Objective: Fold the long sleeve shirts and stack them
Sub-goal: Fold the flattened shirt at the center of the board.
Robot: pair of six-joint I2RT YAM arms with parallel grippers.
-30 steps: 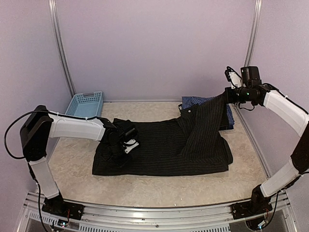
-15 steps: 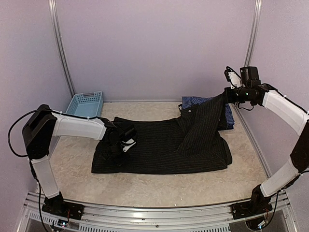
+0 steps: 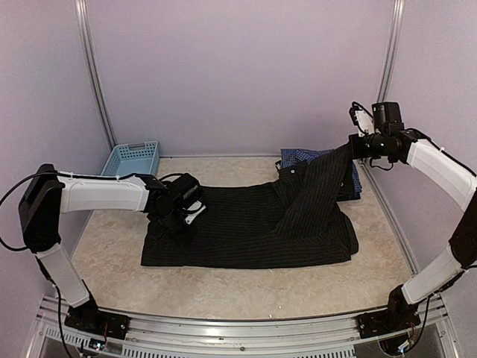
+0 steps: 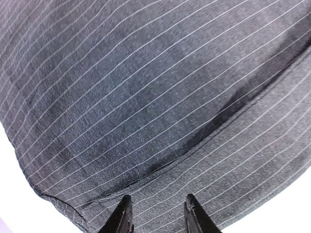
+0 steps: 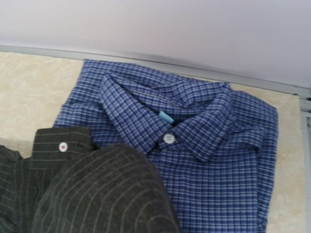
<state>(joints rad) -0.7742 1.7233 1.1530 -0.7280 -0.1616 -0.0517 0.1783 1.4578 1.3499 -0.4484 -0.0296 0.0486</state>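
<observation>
Black pinstriped cloth fills the middle of the scene: the black shirt [image 3: 246, 235] lies spread flat on the pale table [image 3: 223, 287], stretched wide from left to right. One part on its right side is pulled up off the surface in a taut, slanting band. That band ends at the right gripper [image 3: 356, 146], which hangs high above the black shirt's right end with its jaws closed tight on the fabric. Its fingers are hidden in the wrist view, where a bulge of striped cloth fills the lower left. Beside that bulge, a cuff [image 5: 60, 143] of the black shirt shows a small round button. The blue shirt [image 5: 204, 165], in a fine navy check, lies neatly folded just behind the black shirt's right end, collar upward and fastened with a white button [image 5: 168, 139]. The black cloth overlaps its near left corner. The left gripper [image 4: 158, 218] points down over the black shirt's left end, very close to the cloth. Its two dark fingers are parted a little and hold nothing, and flat striped fabric with one long diagonal crease shows between and beyond the tips. Whether the tips touch the cloth cannot be told. A light blue plastic basket [image 3: 135, 145] sits beyond the black shirt's far left corner, apart from it.
</observation>
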